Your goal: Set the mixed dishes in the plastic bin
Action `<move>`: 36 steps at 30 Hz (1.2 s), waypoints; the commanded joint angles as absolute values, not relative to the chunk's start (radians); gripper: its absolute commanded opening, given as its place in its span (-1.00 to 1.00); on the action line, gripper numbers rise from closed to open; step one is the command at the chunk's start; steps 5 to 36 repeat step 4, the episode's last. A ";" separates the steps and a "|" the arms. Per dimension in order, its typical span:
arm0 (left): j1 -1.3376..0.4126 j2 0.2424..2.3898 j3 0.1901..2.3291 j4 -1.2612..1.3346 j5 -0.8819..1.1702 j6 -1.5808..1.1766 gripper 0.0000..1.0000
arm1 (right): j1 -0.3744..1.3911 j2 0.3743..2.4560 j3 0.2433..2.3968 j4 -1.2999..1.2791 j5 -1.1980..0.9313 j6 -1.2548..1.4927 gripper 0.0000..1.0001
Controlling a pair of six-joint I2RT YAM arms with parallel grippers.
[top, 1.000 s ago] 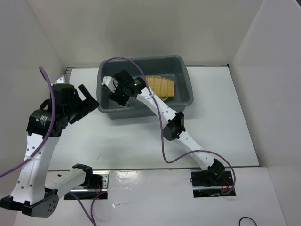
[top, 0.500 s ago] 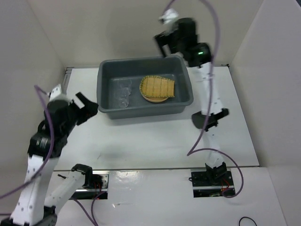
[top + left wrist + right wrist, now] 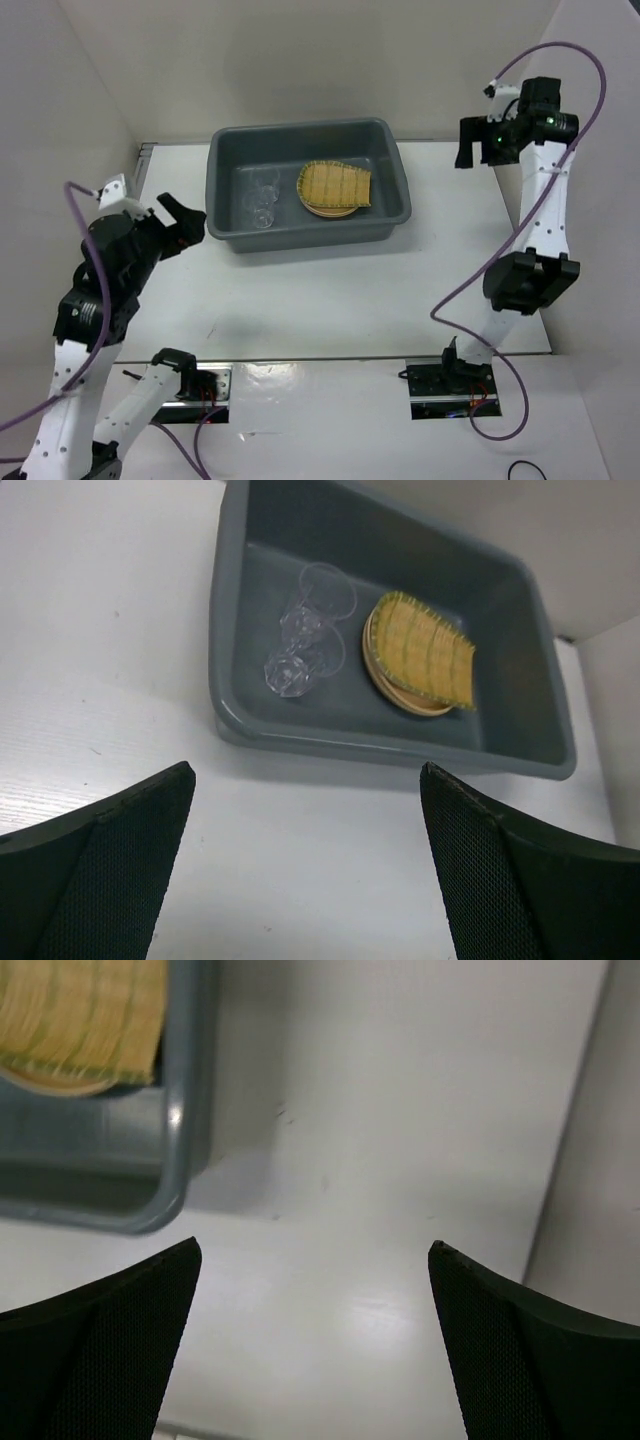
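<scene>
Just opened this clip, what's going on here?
Nothing is being held right now. The left pincer and the right pincer are both open and empty. The left one is by the left end of the grey bin, and the right one is raised off to its right. Inside the bin, the woven tray lies on a yellow-orange plate, with clear glass cups beside them. No dish shows outside the bin.

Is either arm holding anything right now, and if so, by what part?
Nothing is held: the left gripper and the right gripper are both open and empty.
</scene>
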State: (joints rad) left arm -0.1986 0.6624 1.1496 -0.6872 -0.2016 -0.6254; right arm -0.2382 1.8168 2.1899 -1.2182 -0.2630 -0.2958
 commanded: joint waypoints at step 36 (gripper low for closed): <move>-0.193 0.765 1.190 -0.612 -0.109 -0.548 0.99 | -0.204 1.504 1.791 -1.007 -0.362 -0.290 0.97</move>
